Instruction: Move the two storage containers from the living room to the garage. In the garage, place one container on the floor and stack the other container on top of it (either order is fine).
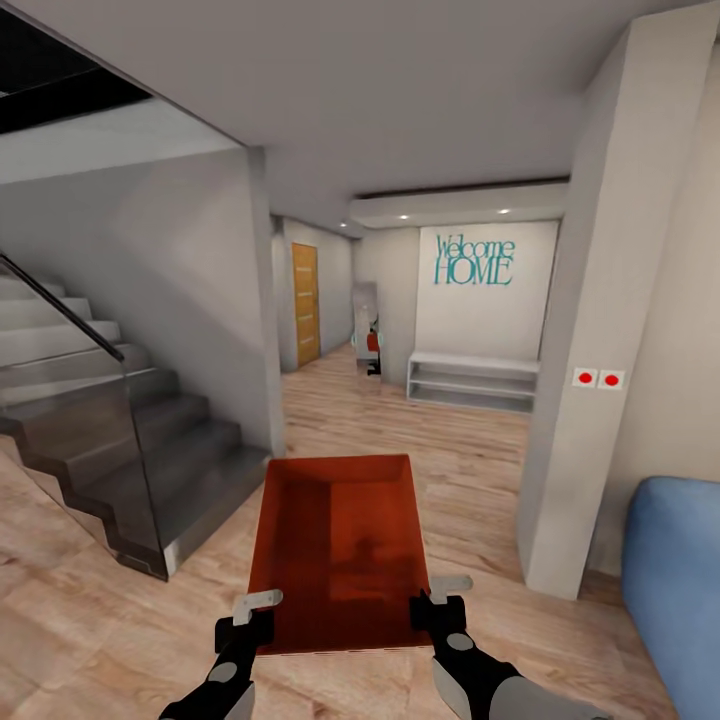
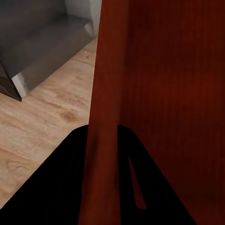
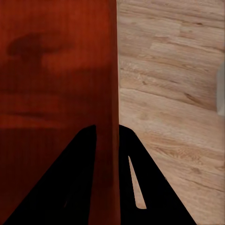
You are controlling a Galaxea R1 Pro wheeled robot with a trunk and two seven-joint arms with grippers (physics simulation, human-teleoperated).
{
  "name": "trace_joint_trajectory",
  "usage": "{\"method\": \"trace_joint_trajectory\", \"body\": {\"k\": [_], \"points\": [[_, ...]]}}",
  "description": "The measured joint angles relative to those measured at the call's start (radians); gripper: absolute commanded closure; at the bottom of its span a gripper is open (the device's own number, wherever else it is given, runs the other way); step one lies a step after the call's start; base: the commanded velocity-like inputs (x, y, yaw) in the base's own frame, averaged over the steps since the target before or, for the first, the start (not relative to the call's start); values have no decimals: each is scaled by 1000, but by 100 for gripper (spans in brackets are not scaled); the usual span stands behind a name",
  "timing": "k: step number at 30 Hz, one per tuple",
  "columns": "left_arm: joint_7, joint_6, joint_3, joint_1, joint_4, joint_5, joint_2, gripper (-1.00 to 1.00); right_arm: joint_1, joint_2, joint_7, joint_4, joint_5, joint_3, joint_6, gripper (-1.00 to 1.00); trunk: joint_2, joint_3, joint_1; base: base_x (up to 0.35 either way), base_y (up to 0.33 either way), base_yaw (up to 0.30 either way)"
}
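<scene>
An orange-red open-topped storage container [image 1: 340,540] hangs level in front of me over light wood planks. My left gripper [image 1: 250,610] is shut on its left wall near the close corner, and my right gripper [image 1: 440,598] is shut on its right wall. In the left wrist view the container wall [image 2: 164,93] runs between the black fingers [image 2: 65,183] of the left gripper [image 2: 105,154]. The right wrist view shows the same clamp by the right gripper [image 3: 107,154] on the container [image 3: 51,84]. The garage and its floor are out of view.
A grey staircase with a glass rail [image 1: 100,440] rises at the left. A white pillar [image 1: 590,350] and a blue sofa [image 1: 675,580] stand at the right. Ahead, the wood floor leads to a white bench shelf [image 1: 472,382] and a hallway with a wooden door [image 1: 305,303].
</scene>
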Motion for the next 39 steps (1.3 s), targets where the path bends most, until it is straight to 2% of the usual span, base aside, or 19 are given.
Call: {"method": "trace_joint_trajectory", "body": {"k": [39], "points": [[3, 0, -2, 0, 0, 0, -1, 100, 0, 0, -1, 0, -2, 2, -1, 100, 0, 0, 0, 323, 0, 0]]}}
